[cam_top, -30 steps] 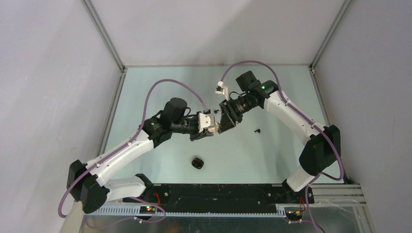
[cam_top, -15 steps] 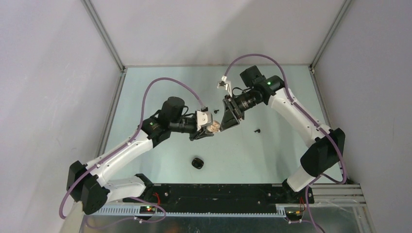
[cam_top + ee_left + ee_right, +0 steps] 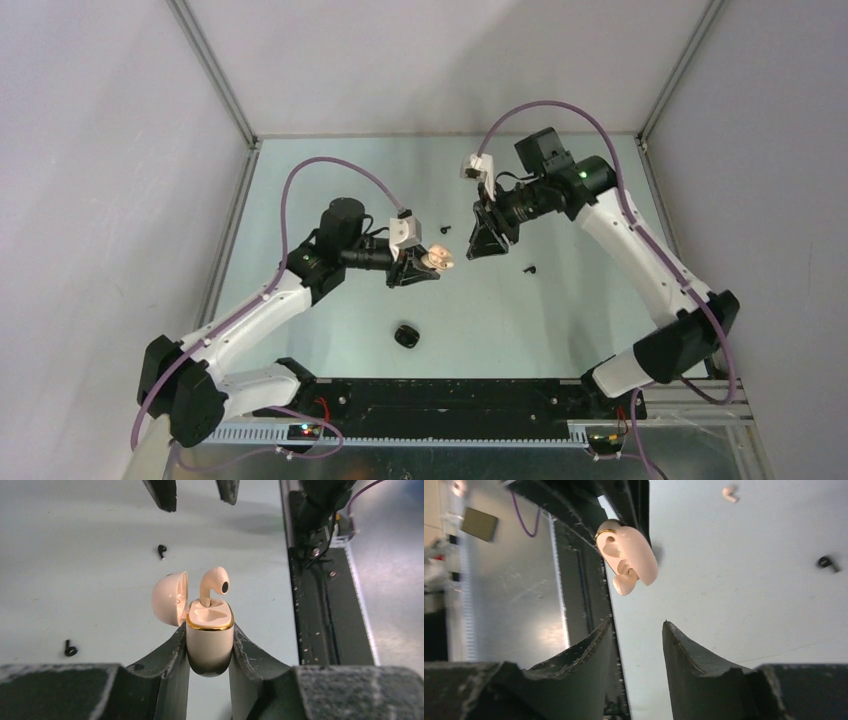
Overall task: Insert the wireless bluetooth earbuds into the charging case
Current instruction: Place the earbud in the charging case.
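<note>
While the left jaws clamp the lower shell of the cream charging case (image 3: 209, 645) above the counter (image 3: 560, 320), its domed lid (image 3: 170, 597) hangs open to one side and a gold band rims the mouth. One cream earbud (image 3: 214, 585) stands stem-down in one of the case's wells, with much of the stem and the whole bulb above the rim. The right jaws stand partly apart and hold nothing.

Change noted: a second ago the right jaws were right against the case. They have since moved mainly upward, leaving a clear gap, and the left arm has shifted slightly left.

Count:
- Earbuds, four. Two are cream: the one in the case and a loose cream earbud (image 3: 729, 492) on the counter. Two are black: a first black earbud (image 3: 161, 550) and a second black earbud (image 3: 70, 649), both loose on the counter.
- Cases, two. One is the cream case held by the left jaws. The other is a black case (image 3: 405, 336) lying near the arm bases.
</note>
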Robot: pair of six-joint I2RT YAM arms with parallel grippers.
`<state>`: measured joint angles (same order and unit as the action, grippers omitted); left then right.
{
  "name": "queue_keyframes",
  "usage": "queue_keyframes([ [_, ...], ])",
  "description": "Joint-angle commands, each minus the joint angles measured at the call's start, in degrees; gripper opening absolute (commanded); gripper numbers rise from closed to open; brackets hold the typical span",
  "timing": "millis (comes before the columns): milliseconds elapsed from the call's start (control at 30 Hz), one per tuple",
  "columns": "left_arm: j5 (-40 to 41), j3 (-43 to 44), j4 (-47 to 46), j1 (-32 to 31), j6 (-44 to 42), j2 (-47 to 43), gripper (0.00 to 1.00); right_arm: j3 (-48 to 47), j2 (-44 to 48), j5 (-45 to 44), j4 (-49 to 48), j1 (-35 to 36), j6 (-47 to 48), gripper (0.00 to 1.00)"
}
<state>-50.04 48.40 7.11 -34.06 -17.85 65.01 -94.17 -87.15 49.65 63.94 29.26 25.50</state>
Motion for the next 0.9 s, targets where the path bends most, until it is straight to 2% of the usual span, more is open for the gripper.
queue_keyframes([
  [0,-9.18,-1.63,-10.88,1.26,7.55,-0.87,0.0,1.33,7.33,-2.54,-3.25,1.85,8.98,0.47],
  [233,-15.53,-3.38,-16.57,1.55,13.03,0.16,0.0,12.17,14.16,3.18,-15.27,3.24,13.74,0.47],
  [333,-16.89,-3.9,-17.42,1.59,13.99,0.16,0.0,14.85,15.56,2.17,-15.62,5.88,18.68,0.46],
  [467,-17.93,-3.93,-17.58,1.57,14.35,0.7,0.0,17.47,16.78,0.69,-16.76,9.56,20.58,0.46],
  [867,-18.45,-3.31,-15.9,1.56,13.17,2.07,0.0,17.62,20.29,-4.26,-13.14,12.1,24.37,0.45],
])
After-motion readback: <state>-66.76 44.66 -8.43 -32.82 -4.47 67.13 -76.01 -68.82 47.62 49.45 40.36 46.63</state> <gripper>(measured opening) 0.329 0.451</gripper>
